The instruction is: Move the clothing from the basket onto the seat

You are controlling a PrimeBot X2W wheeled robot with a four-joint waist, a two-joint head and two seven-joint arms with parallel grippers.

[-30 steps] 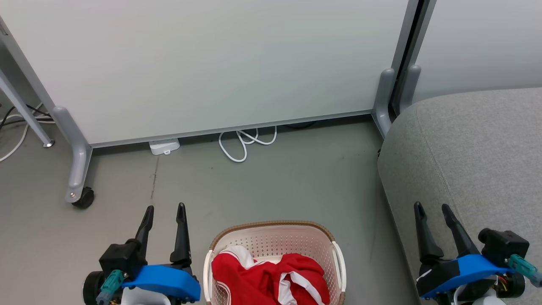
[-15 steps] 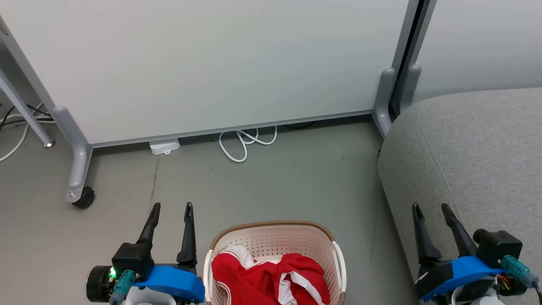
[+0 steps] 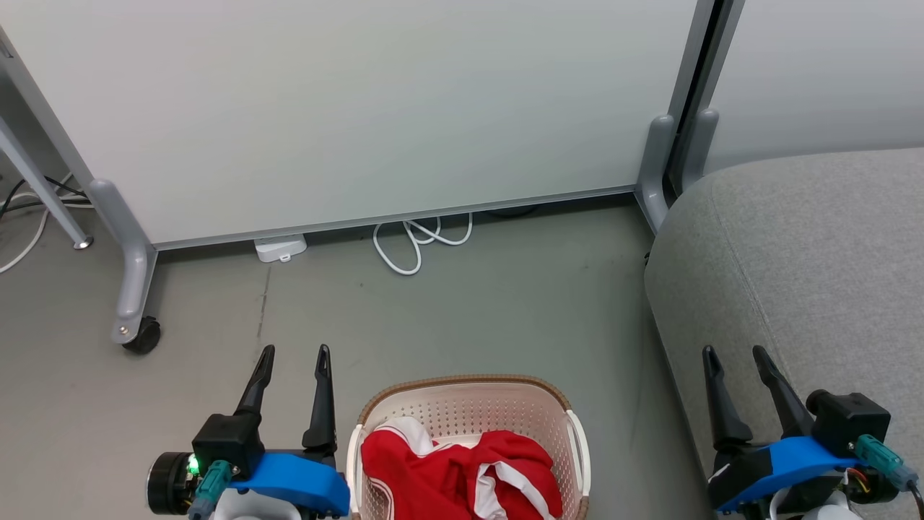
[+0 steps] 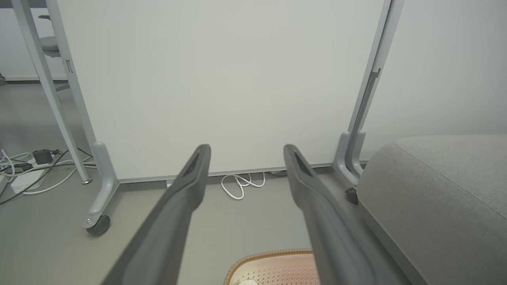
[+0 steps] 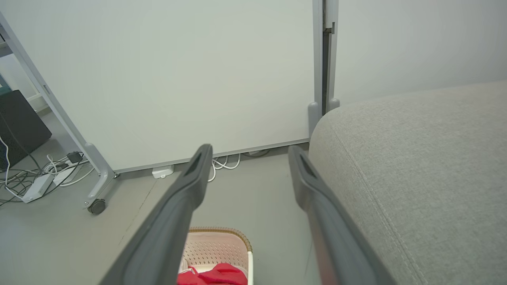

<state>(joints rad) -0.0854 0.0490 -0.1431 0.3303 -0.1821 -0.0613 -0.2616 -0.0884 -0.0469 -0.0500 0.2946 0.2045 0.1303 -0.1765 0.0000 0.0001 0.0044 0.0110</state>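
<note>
Hovering wide open and empty, the left gripper [image 3: 296, 349] has the basket [image 3: 462, 380] just to its right and the right gripper [image 3: 733, 350] sits by the sofa [image 3: 816, 253] edge, with the red clothing [image 3: 447, 469] heaped in the basket between them — the first pick has not begun and likely calls for reaching down and inward onto a fold.

Red/white clothing [image 3: 462, 473] bunched in cream basket [image 3: 469, 404]; grey seat [image 3: 808, 253] to its right.

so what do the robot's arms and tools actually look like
The left tool and right tool match: two long tapering dark fingers on a black block, a bright blue curved cover and a teal plug. The left has a small green light; the right shows thin wires.
</note>
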